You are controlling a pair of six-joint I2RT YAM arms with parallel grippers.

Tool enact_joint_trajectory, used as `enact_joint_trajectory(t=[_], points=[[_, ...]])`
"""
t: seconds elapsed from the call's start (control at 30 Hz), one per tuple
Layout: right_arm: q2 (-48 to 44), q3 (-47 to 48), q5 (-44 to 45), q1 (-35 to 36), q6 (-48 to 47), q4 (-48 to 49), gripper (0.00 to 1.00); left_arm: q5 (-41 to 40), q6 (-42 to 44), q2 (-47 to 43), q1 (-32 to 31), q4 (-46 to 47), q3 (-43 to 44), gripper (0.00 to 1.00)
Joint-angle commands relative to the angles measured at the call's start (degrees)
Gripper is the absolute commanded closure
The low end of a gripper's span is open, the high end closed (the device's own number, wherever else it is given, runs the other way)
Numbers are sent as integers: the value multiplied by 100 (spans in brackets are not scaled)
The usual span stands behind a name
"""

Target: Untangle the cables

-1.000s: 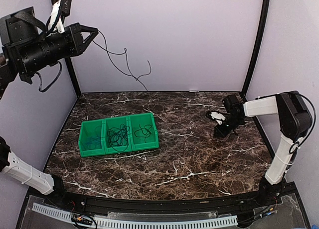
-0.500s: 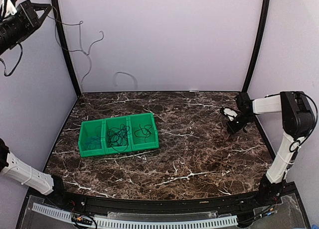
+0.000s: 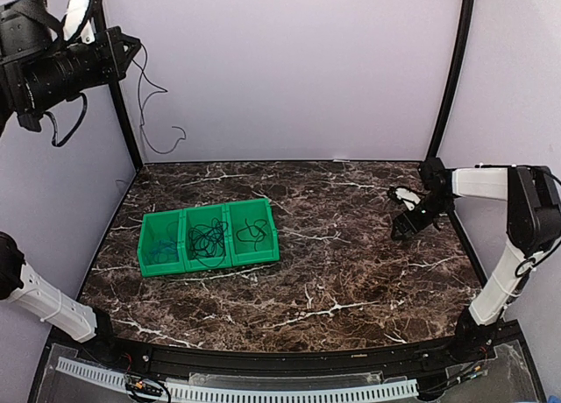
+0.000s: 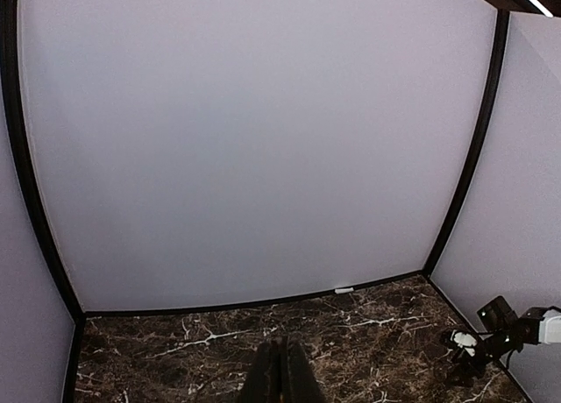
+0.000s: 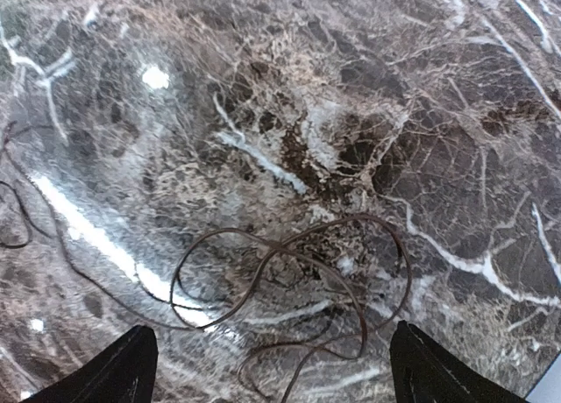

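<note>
The left gripper [image 3: 133, 45], clamped shut, holds a black cable [image 3: 143, 105] dangling below it. The right gripper [image 5: 272, 350], wide open and empty, hovers over a looped cable [image 5: 289, 245]. Judged from this, the bunched cables [image 3: 208, 236] in the green bin [image 3: 210, 265] are not yet untangled.

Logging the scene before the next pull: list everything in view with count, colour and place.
dark veined marble table: one, brown-black, enclosure floor.
green three-compartment plastic bin: one, green, left-centre of table.
thin blue cable bunch: one, blue, bin's left compartment.
thin black cable bunches: two, black, bin's middle and right compartments.
thin black hanging cable: one, black, dangling from left gripper.
thin dark looped cable: one, dark, flat on table below right gripper.
left gripper: one, black, raised high, shut on hanging cable.
right gripper: one, black, low at table's right side, open.
</note>
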Motion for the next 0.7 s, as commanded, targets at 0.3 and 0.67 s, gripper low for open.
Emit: enact_joint_trajectory(t=[0.3,0.67], points=[[-1226,318,-619,88,253,-517,1,288,-95,81,9,101,-356,100],[-1787,-87,-923,315,-50,-313,1,1109,-378,556,9,815,-1465,100]])
